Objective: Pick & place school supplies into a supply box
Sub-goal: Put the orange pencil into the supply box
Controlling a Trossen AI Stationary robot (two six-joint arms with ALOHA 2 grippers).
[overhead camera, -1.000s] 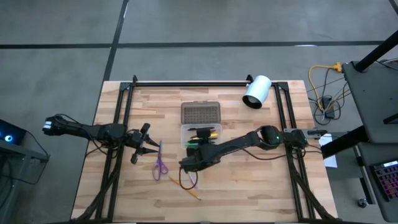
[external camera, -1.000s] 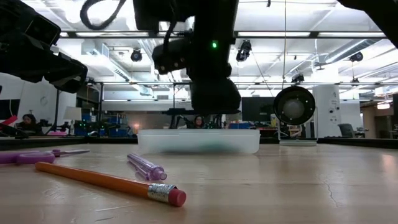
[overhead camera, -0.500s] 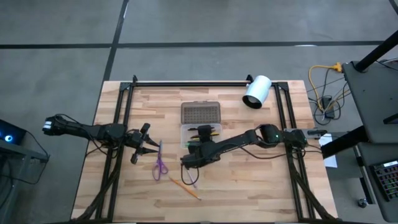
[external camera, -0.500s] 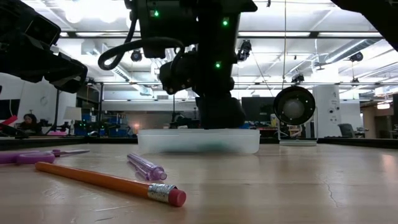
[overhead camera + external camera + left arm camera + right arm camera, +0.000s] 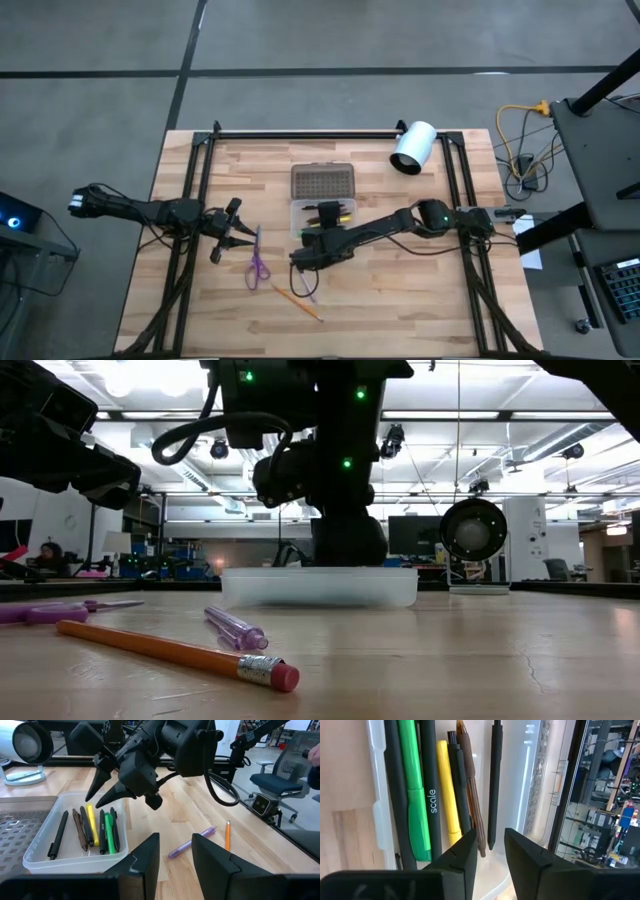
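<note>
Supply box (image 5: 322, 218): clear plastic tray, set near the middle of the counter (image 5: 420, 300), its dotted lid (image 5: 322, 182) lying open toward the far edge. Inside, side by side along its length: green pen (image 5: 415, 795), yellow pen (image 5: 447, 790), brown pencil (image 5: 470, 790) and several black pens (image 5: 493, 780).

Right pincer (image 5: 102, 787): poised over the near end of the box, fingers apart, nothing seen between them.

Left pincer (image 5: 228, 232): waiting toward the left edge of the counter, just beside the scissors; fingers apart, empty.

Supplies not yet boxed, all between the box and the near edge:
- Scissors (image 5: 257, 262), purple-handled, lying flat. Judged light and rigid; the blades offer the narrowest hold, the handle loops the surest.
- Purple pen (image 5: 236, 628), translucent barrel. Judged light, stiff and smooth, likely to roll or slip; a hold across mid-barrel is advised.
- Orange pencil (image 5: 165, 650) with pink eraser, lying nearest the near edge. Judged light and stiff, its flat sides less prone to rolling; a hold near the middle is advised to keep it level.

Other: white cylinder (image 5: 413, 147) near the far right corner, well apart from the box and not part of the lot.

Status, as judged: most items boxed; three remaining.
</note>
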